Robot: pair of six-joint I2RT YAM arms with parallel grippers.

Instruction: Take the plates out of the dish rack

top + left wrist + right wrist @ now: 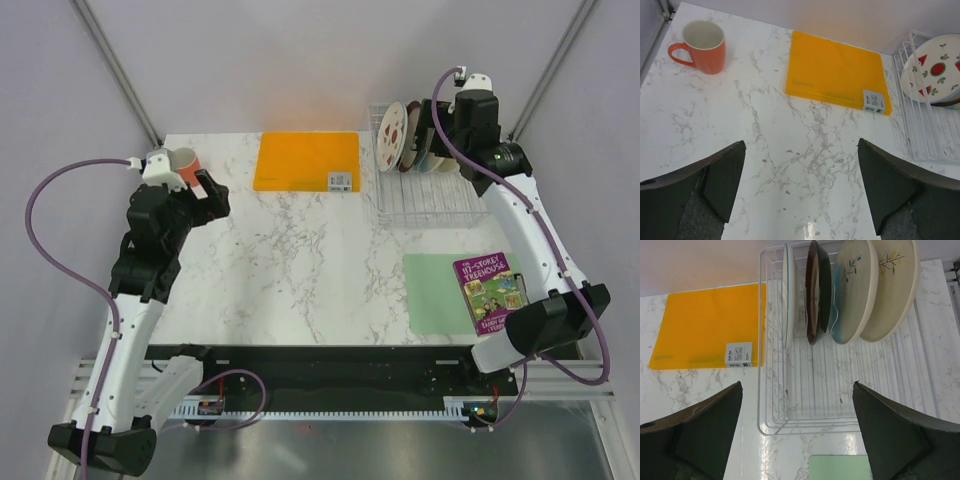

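Observation:
The wire dish rack (425, 205) stands at the back right and also shows in the right wrist view (805, 426). Four plates stand upright at its far end: white with red fruit marks (788, 295), dark-red-rimmed (815, 290), blue-and-cream with a sprig (855, 287) and cream with a sprig (892, 285). My right gripper (797, 385) is open and empty above the rack's near end, apart from the plates; from above it (432, 130) partly hides them. My left gripper (802, 141) is open and empty over bare table at the far left (212, 192). The fruit plate (935, 67) shows there too.
A flat orange board (305, 160) lies left of the rack. An orange-red mug (183, 160) stands at the back left corner. A green mat (440, 290) with a purple book (490, 290) on it lies in front of the rack.

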